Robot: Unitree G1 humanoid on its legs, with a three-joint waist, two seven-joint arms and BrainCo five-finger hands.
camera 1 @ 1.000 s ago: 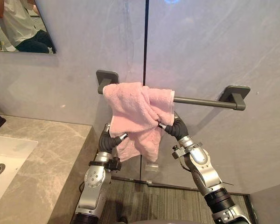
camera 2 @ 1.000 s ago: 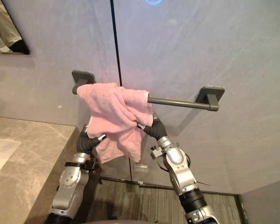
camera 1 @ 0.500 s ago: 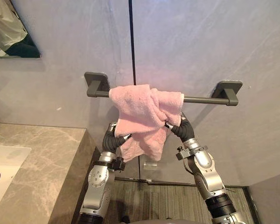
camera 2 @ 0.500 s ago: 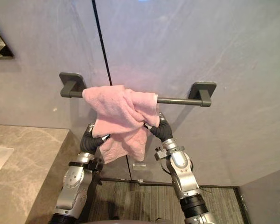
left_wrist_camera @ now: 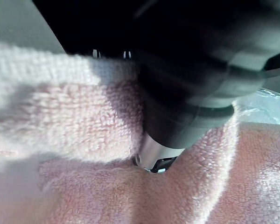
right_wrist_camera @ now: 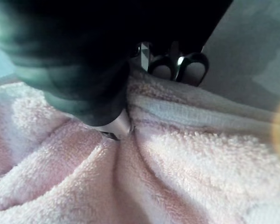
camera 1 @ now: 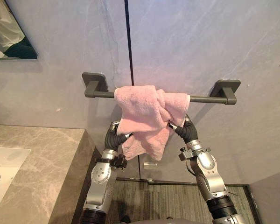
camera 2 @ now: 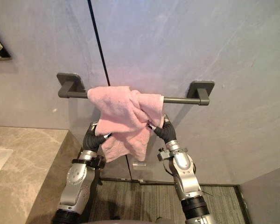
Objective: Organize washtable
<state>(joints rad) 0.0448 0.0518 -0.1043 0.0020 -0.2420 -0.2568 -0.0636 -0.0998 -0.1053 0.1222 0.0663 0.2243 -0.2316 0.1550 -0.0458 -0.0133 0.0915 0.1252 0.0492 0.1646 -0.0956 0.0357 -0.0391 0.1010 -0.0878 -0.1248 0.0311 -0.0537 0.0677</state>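
The pink towel (camera 1: 147,114) hangs bunched over the wall bar (camera 1: 203,98), right of the table (camera 1: 42,154). The left robot hand (camera 1: 114,138) pinches its lower left edge. The right robot hand (camera 1: 183,129) pinches its right edge under the bar.

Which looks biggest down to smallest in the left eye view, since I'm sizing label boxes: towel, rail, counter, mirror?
1. counter, though the picture's edge cuts it off
2. towel
3. rail and mirror: about alike. The rail is long but thin, and just a corner of the mirror shows.
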